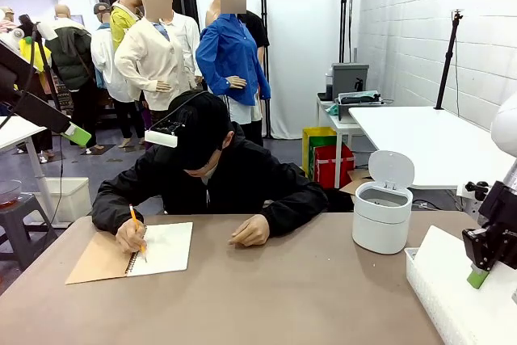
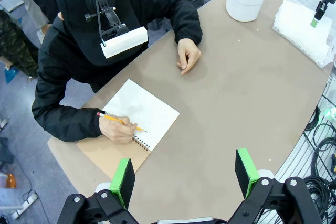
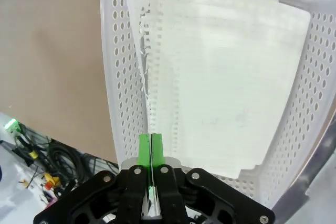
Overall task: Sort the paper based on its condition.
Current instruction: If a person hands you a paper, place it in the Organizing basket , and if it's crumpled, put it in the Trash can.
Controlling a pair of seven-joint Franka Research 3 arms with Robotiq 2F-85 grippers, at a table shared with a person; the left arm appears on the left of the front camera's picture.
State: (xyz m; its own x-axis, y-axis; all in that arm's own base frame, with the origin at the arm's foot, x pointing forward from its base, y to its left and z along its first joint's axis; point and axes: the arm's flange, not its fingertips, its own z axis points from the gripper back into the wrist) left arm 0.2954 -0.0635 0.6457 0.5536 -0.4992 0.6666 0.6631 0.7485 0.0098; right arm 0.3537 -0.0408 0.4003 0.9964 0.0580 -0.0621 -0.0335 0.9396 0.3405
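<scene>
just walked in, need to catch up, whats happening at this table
A person is writing with a pencil in a spiral notebook at the far side. The left gripper hangs open above the table. The right gripper is shut on a sheet of paper, over a white perforated basket holding flat sheets of paper. A small white bin stands open nearby.

Brown tabletop (image 1: 283, 296): spiral notebook (image 1: 166, 248) open at far left, tan cover folded out, orange pencil (image 1: 136, 224) tip on the page. White lidded bin (image 1: 381, 220) far right, lid up. White perforated basket (image 1: 436, 306) near it, front right.
</scene>
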